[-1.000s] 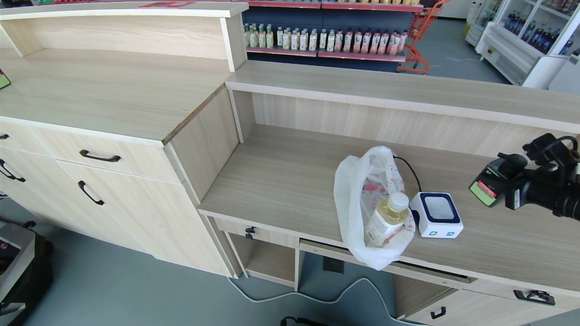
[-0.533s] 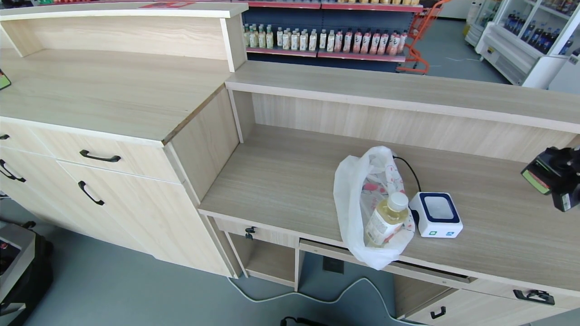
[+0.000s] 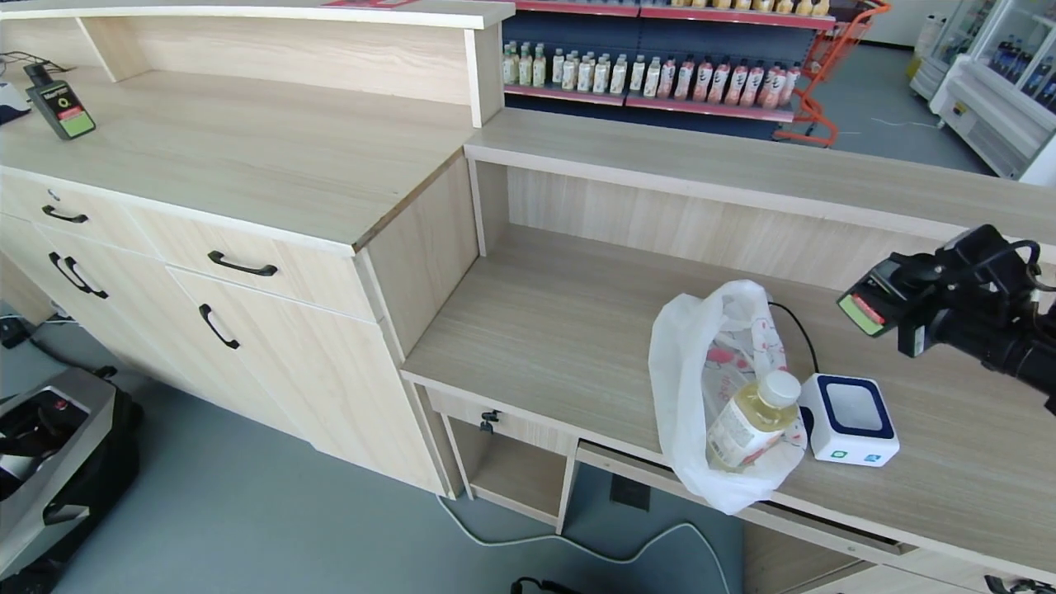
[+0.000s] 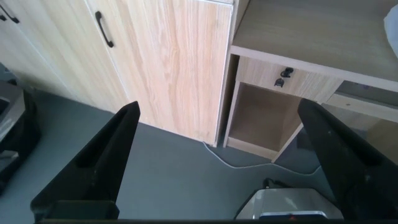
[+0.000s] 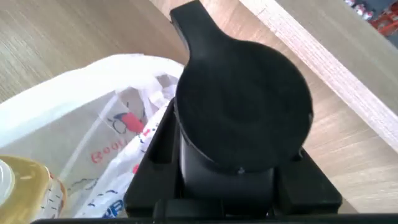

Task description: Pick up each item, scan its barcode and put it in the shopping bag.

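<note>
A white plastic shopping bag point(image 3: 685, 371) lies open on the low counter point(image 3: 561, 330) with a bottle of yellow drink point(image 3: 751, 421) inside it. A white and blue scanner point(image 3: 850, 417) stands right beside the bag. My right gripper point(image 3: 887, 301) hangs above the counter, right of the bag and behind the scanner, shut on a black bottle point(image 3: 862, 307) with a green and red label. In the right wrist view the black bottle point(image 5: 242, 106) hides most of the counter, with the bag point(image 5: 81, 93) and bottle point(image 5: 25, 186) to its left. My left gripper point(image 4: 217, 155) is open over the floor by the cabinet.
A second black bottle with a green label point(image 3: 59, 106) sits on the higher counter at far left. A raised ledge point(image 3: 742, 165) runs behind the low counter. The scanner's cable point(image 3: 792, 326) trails behind the bag. A grey case point(image 3: 49, 445) stands on the floor.
The head camera has turned, shifting the whole scene to the right. My right gripper, still holding the black bottle, drew off to the right and then came back toward the bag.
</note>
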